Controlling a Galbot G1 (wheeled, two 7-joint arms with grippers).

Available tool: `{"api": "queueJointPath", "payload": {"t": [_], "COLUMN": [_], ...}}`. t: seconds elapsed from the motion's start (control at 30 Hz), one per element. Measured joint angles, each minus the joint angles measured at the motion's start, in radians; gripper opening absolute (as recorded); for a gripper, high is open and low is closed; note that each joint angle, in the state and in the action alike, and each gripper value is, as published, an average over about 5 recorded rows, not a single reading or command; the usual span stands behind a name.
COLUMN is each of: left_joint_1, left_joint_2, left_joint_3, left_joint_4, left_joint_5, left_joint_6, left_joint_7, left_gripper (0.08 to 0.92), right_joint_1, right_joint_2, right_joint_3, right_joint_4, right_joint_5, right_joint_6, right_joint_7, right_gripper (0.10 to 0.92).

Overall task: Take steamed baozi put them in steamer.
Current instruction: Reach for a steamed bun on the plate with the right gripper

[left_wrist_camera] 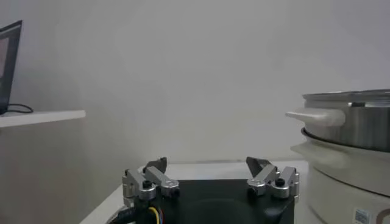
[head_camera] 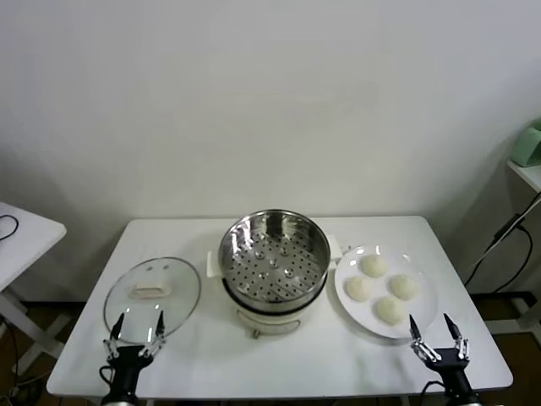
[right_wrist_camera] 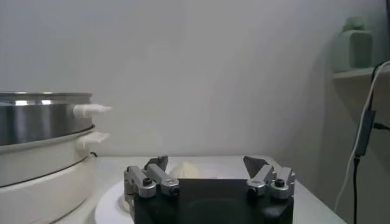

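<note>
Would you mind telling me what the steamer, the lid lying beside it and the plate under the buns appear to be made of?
Steamer: polished stainless steel, mirror-like reflections, on a cream base, probably plastic.
Lid: clear glass, since the table shows through it, with a metal-looking rim.
Plate: glossy white, likely ceramic or melamine.

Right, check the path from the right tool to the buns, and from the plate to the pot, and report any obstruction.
Nothing visible blocks either path. The open right tool sits at the table's near edge, just in front of the flat white plate holding four off-white round dough buns. The shiny stainless-steel steamer pot stands uncovered beside it; the round glass lid lies on its far side.
</note>
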Motion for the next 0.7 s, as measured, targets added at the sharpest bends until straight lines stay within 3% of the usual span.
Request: {"api": "queueJointPath", "payload": {"t": [0.33,0.7], "left_joint_1": [0.005,0.005], "left_joint_2": [0.004,0.009], "left_joint_3": [0.005,0.014], "left_joint_4": [-0.005,-0.014], "left_joint_5": [0.006,0.016], "left_joint_6": [-0.013,-0.025], "left_joint_7": [0.000,0.001], "left_gripper": [0.823,0.823], "right_joint_1": [0.175,0.522], "right_joint_2": [-0.092,-0.285], "right_joint_3": [-0.009,-0.175], "right_joint_4": [0.025,-0.049], "right_joint_5": [0.027,0.029], "right_joint_6": [-0.264,-0.578], "right_joint_7": [0.021,-0.039], "right_gripper": [0.823,0.823]}}
